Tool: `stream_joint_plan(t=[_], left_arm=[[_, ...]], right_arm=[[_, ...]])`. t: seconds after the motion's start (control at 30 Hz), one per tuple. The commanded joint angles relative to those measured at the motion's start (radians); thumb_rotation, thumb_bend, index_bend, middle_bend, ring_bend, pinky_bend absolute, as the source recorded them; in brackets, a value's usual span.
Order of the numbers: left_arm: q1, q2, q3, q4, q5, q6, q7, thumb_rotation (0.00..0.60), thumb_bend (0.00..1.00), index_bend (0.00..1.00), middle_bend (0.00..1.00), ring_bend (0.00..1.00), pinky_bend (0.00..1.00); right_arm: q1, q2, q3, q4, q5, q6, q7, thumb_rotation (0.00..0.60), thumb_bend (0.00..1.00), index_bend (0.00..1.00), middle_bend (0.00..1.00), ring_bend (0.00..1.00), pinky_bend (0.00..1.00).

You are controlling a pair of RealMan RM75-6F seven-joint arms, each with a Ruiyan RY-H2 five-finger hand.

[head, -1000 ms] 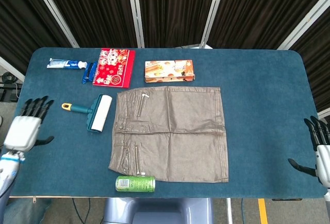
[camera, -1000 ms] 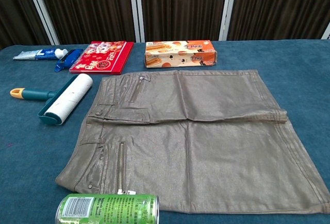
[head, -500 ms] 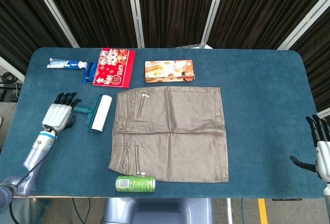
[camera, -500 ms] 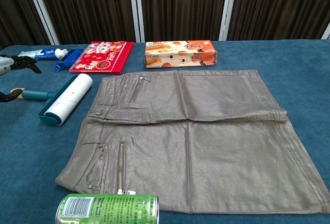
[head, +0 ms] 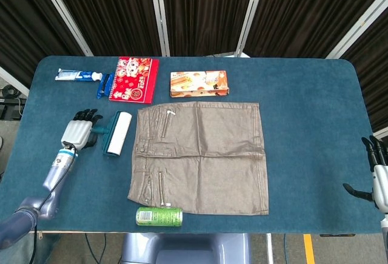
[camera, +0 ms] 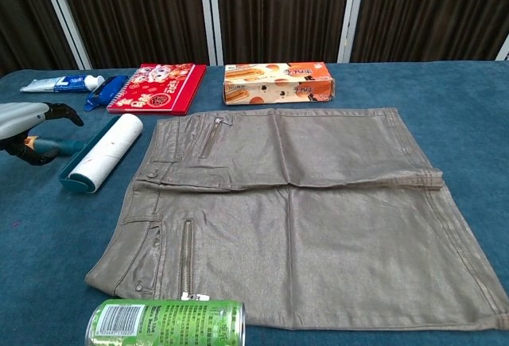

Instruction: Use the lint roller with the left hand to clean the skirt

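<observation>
The lint roller (head: 117,132) lies left of the skirt, with a white roll, a teal frame and a teal handle that ends in yellow. My left hand (head: 79,132) is down at the table around that handle with its fingers spread. In the chest view the left hand (camera: 28,123) straddles the handle, its fingers not closed on it, beside the lint roller (camera: 103,153). The grey-brown skirt (head: 200,158) lies flat mid-table, waistband to the left, and the skirt (camera: 302,211) fills the chest view. My right hand (head: 377,179) stays at the table's right edge, fingers apart and holding nothing.
A toothpaste tube (head: 74,74), a blue clip (head: 103,85) and a red notebook (head: 134,79) lie at the back left. A snack box (head: 199,83) sits behind the skirt. A green can (head: 159,216) lies on its side at the skirt's front-left corner.
My left hand has travelled from the table's left edge to the lint roller's handle and now covers it. The right hand has sunk slightly. The roller and skirt have not moved.
</observation>
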State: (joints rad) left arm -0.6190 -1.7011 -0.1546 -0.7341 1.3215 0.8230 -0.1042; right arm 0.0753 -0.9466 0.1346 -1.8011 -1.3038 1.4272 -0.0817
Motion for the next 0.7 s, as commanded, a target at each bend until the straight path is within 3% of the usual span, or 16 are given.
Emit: stream_joint_plan(t=[0.03,0.37,0.7], left_arm=[[-0.012,-0.018,0.001,0.021,0.001,-0.006,-0.002,0.6,0.54,0.2,0.11,0.04,0.13],[-0.026,-0.066,-0.007,0.082,-0.024,-0.017,0.025,0.6,0.54,0.24,0.17,0.12,0.2],[-0.021,-0.086,0.004,0.123,-0.007,0.01,-0.016,0.6,0.57,0.39,0.31,0.23,0.26]], right_arm=[[0.002,-0.001,0.001,0.005,0.006,-0.004,0.001,0.6,0.0,0.0,0.0,0.0,0.0],[0.007,-0.004,0.006,0.014,0.019,-0.011,0.005,0.6,0.0,0.0,0.0,0.0,0.0],[0.012,-0.009,0.006,0.018,0.026,-0.017,-0.002,0.6,0.0,0.0,0.0,0.0,0.0]])
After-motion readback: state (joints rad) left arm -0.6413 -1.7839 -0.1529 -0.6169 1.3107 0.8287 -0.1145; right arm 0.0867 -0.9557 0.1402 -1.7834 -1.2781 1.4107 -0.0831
